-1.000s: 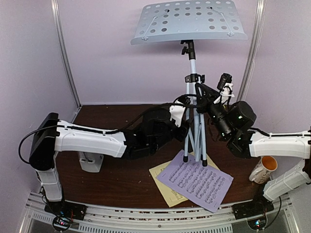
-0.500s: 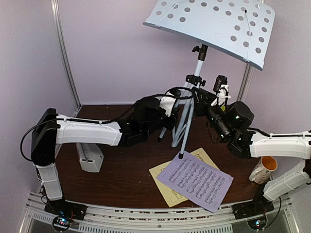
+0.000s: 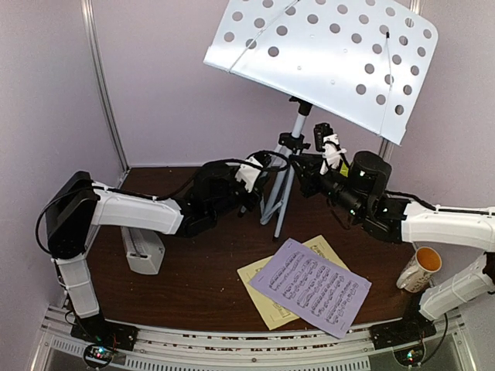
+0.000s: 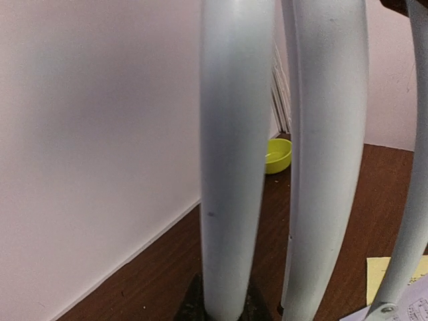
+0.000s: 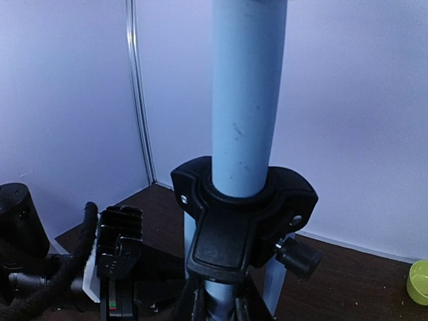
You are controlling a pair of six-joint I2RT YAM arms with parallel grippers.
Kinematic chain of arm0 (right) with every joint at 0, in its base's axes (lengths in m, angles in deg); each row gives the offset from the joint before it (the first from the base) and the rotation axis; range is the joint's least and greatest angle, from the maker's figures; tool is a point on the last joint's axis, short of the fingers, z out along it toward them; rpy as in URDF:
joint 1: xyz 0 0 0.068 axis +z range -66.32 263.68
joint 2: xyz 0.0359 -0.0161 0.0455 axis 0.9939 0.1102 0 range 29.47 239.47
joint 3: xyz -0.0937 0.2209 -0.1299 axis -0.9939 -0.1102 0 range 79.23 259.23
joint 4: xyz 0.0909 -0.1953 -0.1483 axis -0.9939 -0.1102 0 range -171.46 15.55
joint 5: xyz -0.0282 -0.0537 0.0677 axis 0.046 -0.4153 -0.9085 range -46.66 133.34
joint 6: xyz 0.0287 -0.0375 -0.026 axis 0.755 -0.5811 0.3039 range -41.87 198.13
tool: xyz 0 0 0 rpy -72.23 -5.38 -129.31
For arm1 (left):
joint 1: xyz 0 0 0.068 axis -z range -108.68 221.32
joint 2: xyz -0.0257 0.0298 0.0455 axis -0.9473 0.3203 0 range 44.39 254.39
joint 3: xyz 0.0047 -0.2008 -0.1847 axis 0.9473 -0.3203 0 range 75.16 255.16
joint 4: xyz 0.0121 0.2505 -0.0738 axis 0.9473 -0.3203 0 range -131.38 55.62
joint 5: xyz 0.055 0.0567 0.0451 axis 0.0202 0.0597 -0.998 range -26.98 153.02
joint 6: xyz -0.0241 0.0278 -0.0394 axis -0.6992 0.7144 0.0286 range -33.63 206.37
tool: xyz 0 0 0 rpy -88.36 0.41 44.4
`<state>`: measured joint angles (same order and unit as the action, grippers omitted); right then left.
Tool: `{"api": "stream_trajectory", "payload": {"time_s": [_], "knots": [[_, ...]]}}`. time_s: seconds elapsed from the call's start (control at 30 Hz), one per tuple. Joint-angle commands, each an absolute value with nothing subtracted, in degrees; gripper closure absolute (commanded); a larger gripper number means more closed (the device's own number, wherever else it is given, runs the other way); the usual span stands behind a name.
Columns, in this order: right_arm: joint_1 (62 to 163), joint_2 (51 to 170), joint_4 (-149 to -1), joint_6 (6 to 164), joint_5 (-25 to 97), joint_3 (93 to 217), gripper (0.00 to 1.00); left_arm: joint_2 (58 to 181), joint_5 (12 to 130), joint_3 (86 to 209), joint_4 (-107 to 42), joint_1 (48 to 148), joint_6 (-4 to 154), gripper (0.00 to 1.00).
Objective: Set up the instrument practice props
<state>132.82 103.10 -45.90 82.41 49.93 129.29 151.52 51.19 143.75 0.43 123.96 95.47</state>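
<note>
1. White perforated metal, the desk (image 3: 325, 54) of the music stand hung high at the far side, above both my arms. Its silver tripod (image 3: 277, 193) reached down to the middle of the worktop (image 3: 193, 286).
2. My left hand (image 3: 251, 178) was closed on one tripod leg (image 4: 231, 167), which rose straight out from between my fingers. My right hand (image 3: 308, 166) met the tripod from the right, at the black collar (image 5: 241, 207). I judged it clamped there, though its fingertips were hidden.
3. By my reckoning the job was already under way. The legs lay folded close together, not spread, so the stand could not have stood alone.
4. No page was on the desk yet. The lilac page (image 3: 313, 286) lay flat near the front edge, overlapping the pale yellow page (image 3: 259, 290).
5. Left of the pages, well apart from the stand, sat the metronome (image 3: 145, 251).
6. The stand's long axis ran from its feet up and rightward, leaning rather than upright. The desk was tilted too, its right end lower.
</note>
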Motion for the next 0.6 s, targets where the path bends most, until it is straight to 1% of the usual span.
{"api": "stream_trajectory", "payload": {"time_s": [0.0, 0.07, 0.27, 0.47, 0.57], "knots": [[133.8, 102.2, -39.5, 71.2, 44.2, 139.8, 1.00, 153.3, 39.1, 144.6, 8.8, 112.8, 91.9, 1.00], [133.8, 105.4, -41.6, 69.2, 43.5, 143.0, 1.00, 154.7, 40.1, 145.6, 9.2, 112.1, 91.6, 1.00], [133.5, 113.7, -46.5, 66.3, 44.1, 151.2, 1.00, 157.6, 43.0, 149.2, 3.0, 111.0, 88.2, 1.00], [131.6, 116.7, -47.9, 70.4, 44.9, 152.8, 1.00, 155.5, 44.2, 147.7, -3.5, 111.0, 85.2, 1.00], [130.9, 117.2, -48.1, 72.3, 44.4, 153.2, 1.00, 153.7, 44.3, 145.8, -4.2, 111.0, 84.0, 1.00]]}}
